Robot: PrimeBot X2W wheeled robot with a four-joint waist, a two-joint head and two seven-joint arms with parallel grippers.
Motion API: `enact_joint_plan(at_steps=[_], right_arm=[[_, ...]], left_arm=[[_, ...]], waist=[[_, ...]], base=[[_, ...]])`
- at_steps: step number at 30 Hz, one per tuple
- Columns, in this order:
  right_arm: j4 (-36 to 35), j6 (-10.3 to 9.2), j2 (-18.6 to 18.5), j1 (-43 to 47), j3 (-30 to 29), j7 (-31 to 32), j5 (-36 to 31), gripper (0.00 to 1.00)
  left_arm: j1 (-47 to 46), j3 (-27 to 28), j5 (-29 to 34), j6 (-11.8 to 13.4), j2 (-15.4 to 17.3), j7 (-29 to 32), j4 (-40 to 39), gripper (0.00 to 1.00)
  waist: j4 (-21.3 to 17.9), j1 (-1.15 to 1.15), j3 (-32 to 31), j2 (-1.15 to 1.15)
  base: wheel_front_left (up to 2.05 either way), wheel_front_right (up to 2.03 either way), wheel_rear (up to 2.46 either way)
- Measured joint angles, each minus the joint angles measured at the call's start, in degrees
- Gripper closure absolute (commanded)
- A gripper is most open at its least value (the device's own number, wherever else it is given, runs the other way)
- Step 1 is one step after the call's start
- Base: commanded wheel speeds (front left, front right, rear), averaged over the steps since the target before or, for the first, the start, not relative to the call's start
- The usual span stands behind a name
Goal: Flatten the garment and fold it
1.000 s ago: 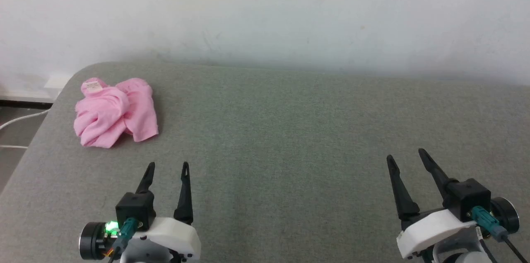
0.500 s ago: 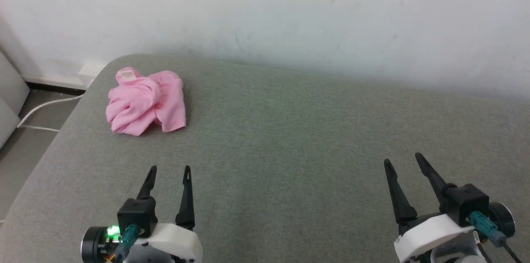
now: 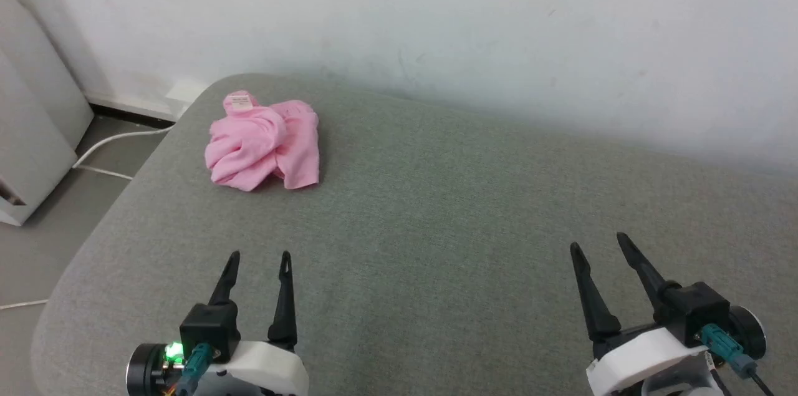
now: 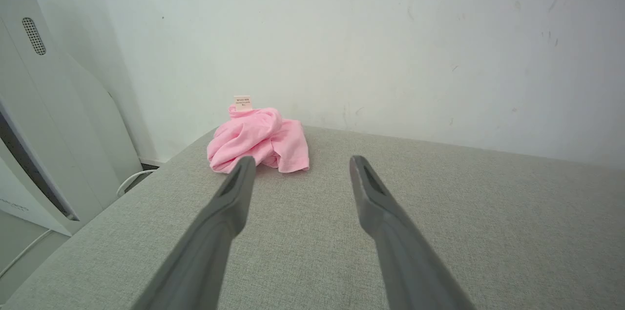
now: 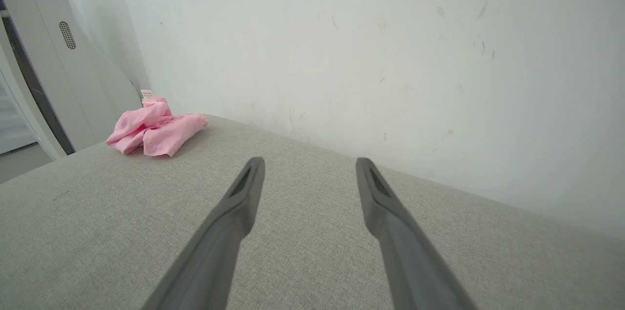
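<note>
Head view: noted crumpled light pink thin-fabric shorts [image 3: 262, 145] on grey cloth surface [image 3: 436, 209], far left; found left gripper [image 3: 260, 254], right gripper [image 3: 596, 241] spread wide, empty

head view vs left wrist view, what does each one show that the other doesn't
Head view adds: the right gripper, open, and a green light at the base of the left gripper.
Left wrist view adds: a vent grille on the white unit.
Both share: the crumpled pink shorts near the far left corner of the grey cushion, the white wall, a white cable on the floor, and the open left gripper, apart from the shorts.
</note>
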Motion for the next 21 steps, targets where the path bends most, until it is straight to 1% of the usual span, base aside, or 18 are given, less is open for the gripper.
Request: enact_joint_plan(at_steps=[21], right_arm=[[1.5, 0.00, 0.0, 0.3, 1.2, -2.3, 1.1, 0.00]], left_arm=[[0.8, -1.9, -0.9, 0.8, 0.0, -2.5, 0.7, 0.00]], waist=[[6.0, 0.00, -0.4, 0.00]], base=[[0.00, 0.00, 0.00]])
